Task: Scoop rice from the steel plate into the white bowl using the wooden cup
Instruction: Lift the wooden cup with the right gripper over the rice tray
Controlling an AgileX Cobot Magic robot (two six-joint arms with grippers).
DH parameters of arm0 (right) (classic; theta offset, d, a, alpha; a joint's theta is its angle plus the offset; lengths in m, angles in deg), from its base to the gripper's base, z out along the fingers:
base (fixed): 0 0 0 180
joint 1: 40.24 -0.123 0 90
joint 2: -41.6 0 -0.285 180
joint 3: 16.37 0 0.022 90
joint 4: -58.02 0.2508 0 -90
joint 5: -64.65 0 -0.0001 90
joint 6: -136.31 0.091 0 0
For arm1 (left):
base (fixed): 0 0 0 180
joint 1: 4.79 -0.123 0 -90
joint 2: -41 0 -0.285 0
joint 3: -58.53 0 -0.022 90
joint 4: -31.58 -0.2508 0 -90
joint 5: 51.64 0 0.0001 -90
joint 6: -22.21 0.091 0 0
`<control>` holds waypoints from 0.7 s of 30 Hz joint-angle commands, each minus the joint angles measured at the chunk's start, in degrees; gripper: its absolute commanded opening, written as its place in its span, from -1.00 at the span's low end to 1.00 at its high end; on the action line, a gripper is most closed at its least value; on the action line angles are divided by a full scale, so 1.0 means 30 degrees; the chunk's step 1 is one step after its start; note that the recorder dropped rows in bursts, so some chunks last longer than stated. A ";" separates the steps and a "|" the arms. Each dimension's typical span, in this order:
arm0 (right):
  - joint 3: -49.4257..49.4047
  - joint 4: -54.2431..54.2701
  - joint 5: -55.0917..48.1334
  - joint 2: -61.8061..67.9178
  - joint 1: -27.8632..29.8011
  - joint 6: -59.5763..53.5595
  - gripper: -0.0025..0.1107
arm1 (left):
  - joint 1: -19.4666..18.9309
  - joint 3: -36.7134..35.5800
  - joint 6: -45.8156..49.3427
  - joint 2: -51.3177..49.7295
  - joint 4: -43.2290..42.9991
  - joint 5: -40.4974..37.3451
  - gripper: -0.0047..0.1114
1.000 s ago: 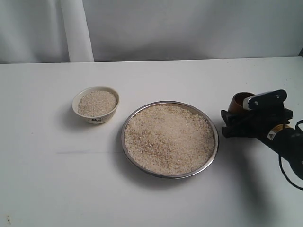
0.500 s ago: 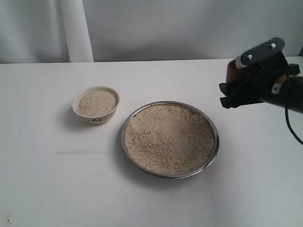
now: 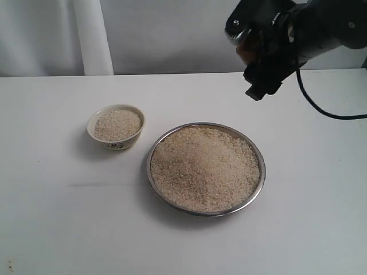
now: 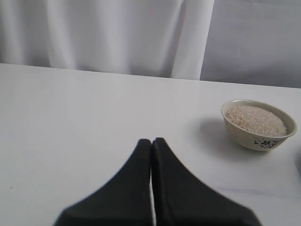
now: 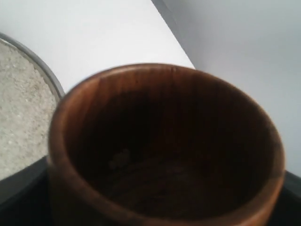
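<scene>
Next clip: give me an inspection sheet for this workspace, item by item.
Surface: plain white tabletop; no spills visible.
Job's things: wide shiny steel plate heaped with off-white rice; small cream-white ceramic bowl beside it, also filled with rice; reddish-brown wooden cup, no load of rice visible inside.
Clutter: nothing seen.
Grippers: right gripper grips the cup in the air beyond the plate's far rim; left gripper has its jaws together, empty, well away from the bowl.
Cables: black cable hanging from the right arm.
Surroundings: white curtain backdrop.
</scene>
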 commanded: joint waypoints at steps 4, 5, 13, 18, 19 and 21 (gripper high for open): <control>0.2216 -0.5687 -0.6437 0.1910 -0.2743 -0.0137 -0.96 | 0.0088 -0.0036 -0.0042 -0.0004 0.0094 0.0130 -0.92; 0.2434 -0.5865 -0.6931 0.2285 -0.2993 -0.0501 -0.96 | 0.0088 -0.0036 -0.0042 -0.0004 0.0094 0.0130 -0.92; 0.5209 -0.5943 -1.0867 0.6456 -0.4567 -0.3589 -0.96 | 0.0088 -0.0036 -0.0042 -0.0004 0.0094 0.0130 -0.92; 0.5951 -0.6501 -1.1693 0.8324 -0.5173 -0.5211 -0.96 | 0.0088 -0.0036 -0.0042 -0.0004 0.0094 0.0130 -0.92; 0.5951 -0.6581 -1.1693 0.8597 -0.5254 -0.5443 -0.96 | 0.0088 -0.0036 -0.0042 -0.0004 0.0094 0.0130 -0.92; 0.5951 -0.6581 -1.1693 0.8985 -0.5370 -0.5847 -0.96 | 0.0088 -0.0036 -0.0042 -0.0004 0.0094 0.0130 -0.92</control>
